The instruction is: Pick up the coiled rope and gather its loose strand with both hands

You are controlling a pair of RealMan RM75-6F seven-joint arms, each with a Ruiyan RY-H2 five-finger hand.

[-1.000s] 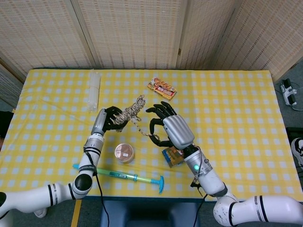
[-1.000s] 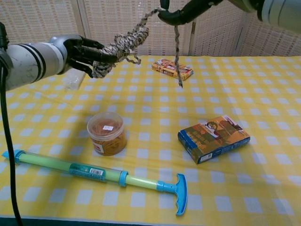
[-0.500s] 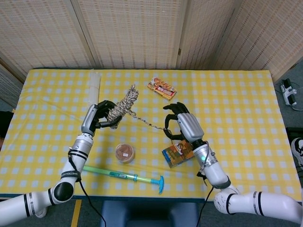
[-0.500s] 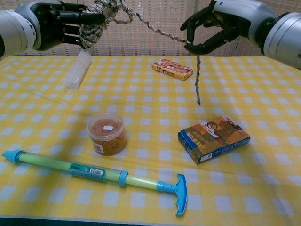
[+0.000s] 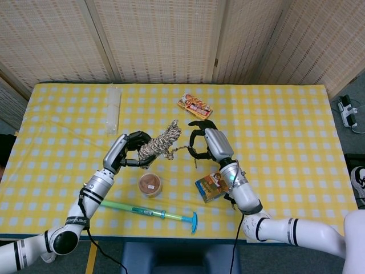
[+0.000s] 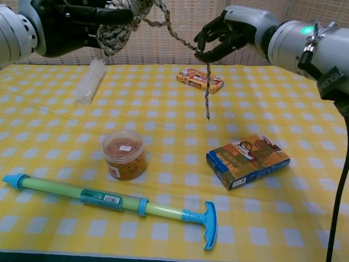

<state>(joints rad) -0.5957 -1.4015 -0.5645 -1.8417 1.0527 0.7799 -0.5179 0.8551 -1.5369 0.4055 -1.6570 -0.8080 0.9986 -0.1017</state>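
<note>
Chest view: coiled rope [image 6: 117, 24] was gripped by left hand [image 6: 76, 24], held above table's [image 6: 305, 109] middle; loose strand [image 6: 207, 90] was pinched by right hand [image 6: 223, 35], end dangling.

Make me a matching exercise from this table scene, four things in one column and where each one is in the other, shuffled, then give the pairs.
Things:
1. coiled rope
2. loose strand
3. round tub
4. blue box

Places:
A. on the cloth just behind the long green pump
B. held up in the left hand
C. flat on the cloth, below the right hand
D. hanging from the right hand

Pairs: 1-B, 2-D, 3-A, 4-C
</note>
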